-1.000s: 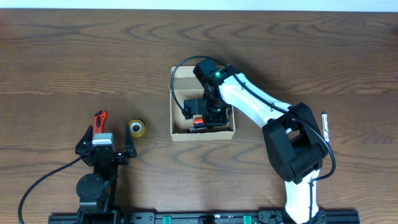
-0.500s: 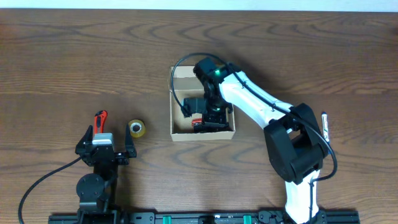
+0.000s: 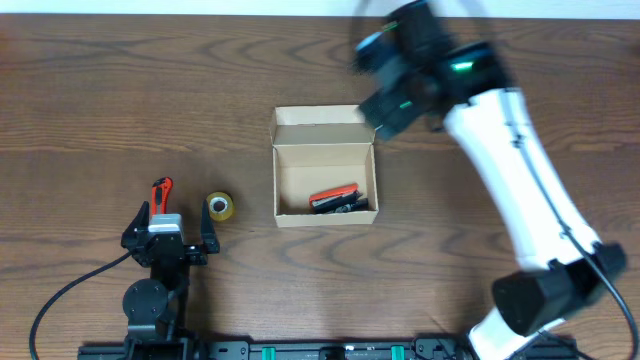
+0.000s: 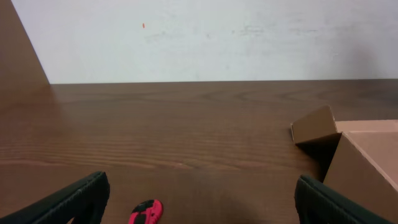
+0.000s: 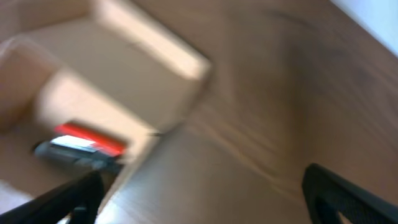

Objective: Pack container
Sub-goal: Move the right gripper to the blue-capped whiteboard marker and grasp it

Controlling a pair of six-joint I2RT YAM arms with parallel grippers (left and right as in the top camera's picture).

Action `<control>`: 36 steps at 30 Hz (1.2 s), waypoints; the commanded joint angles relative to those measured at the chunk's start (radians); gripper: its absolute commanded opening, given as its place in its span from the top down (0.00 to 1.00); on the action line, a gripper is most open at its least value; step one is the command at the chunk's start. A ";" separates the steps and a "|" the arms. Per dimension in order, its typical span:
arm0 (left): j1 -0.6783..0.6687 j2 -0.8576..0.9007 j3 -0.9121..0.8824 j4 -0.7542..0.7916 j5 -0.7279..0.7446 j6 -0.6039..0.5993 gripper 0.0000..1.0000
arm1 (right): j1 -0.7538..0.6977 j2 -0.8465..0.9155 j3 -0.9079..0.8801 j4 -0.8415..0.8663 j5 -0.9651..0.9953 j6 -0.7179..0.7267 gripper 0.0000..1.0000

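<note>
Cardboard sets the terms: the container (image 3: 300,172) sits open near the middle of the table (image 3: 120,100), its flap lid (image 3: 318,116) folded back on the far side and a red and black item (image 3: 333,198) lying inside against the near wall, towards the right. The box looks light and thin-walled, so it would probably slide on the smooth wood if nudged and bow if pinched hard across its width. The safer hold is likely one upright side wall taken between the fingers, or the free edge of the flap when it is time to fold it over, with the crease acting as the hinge. The right gripper (image 5: 202,180) hangs blurred above the table just beyond the box's far right corner, fingers spread wide with nothing between them. The left gripper (image 4: 200,190) waits at the near left, well apart from the box, jaws also wide and empty. Just beyond it lie a red-handled tool (image 3: 160,188) and a small roll of tape (image 3: 220,206), neither of them packed yet
</note>
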 commanded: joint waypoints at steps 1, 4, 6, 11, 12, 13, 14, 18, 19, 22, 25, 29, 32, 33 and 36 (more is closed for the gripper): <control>-0.001 -0.007 -0.016 -0.047 0.013 -0.007 0.05 | -0.204 -0.106 0.032 -0.005 0.098 0.229 0.04; -0.001 -0.007 -0.016 -0.047 0.013 -0.007 0.05 | -0.400 -0.149 0.029 -0.070 0.098 0.328 0.09; -0.001 -0.007 -0.016 -0.047 0.013 -0.007 0.05 | -0.518 -0.154 0.027 -0.122 0.099 0.361 0.09; -0.001 -0.007 -0.016 -0.047 0.013 -0.007 0.05 | -0.719 -0.164 -0.051 -0.197 0.124 0.375 0.09; -0.001 -0.007 -0.016 -0.047 0.013 -0.007 0.05 | -0.742 -0.172 -0.084 -0.198 0.116 0.375 0.09; -0.001 -0.007 -0.016 -0.047 0.013 -0.007 0.05 | -0.762 -0.181 -0.122 -0.198 0.109 0.375 0.09; -0.001 -0.007 -0.016 -0.047 0.013 -0.007 0.05 | -0.779 -0.193 -0.167 -0.193 0.096 0.369 0.09; -0.001 -0.007 -0.016 -0.047 0.013 -0.007 0.05 | -0.811 -0.235 -0.363 -0.149 0.037 0.322 0.08; -0.001 -0.007 -0.016 -0.047 0.013 -0.007 0.05 | -0.812 -0.242 -0.409 -0.129 0.025 0.296 0.07; -0.001 -0.007 -0.016 -0.047 0.013 -0.007 0.05 | -0.811 -0.245 -0.527 -0.063 0.002 0.212 0.06; -0.001 -0.007 -0.016 -0.047 0.013 -0.007 0.05 | -0.811 -0.245 -0.616 0.024 0.002 0.179 0.06; -0.001 -0.007 -0.016 -0.047 0.013 -0.007 0.05 | -0.811 -0.245 -0.709 0.150 0.000 0.172 0.04; -0.001 -0.007 -0.016 -0.047 0.013 -0.007 0.05 | -0.811 -0.244 -0.775 0.245 -0.009 0.128 0.03; -0.001 -0.007 -0.016 -0.047 0.013 -0.007 0.05 | -0.810 -0.241 -0.797 0.275 -0.016 0.109 0.03; -0.001 -0.007 -0.016 -0.047 0.013 -0.007 0.05 | -0.809 -0.227 -0.838 0.331 -0.030 0.094 0.04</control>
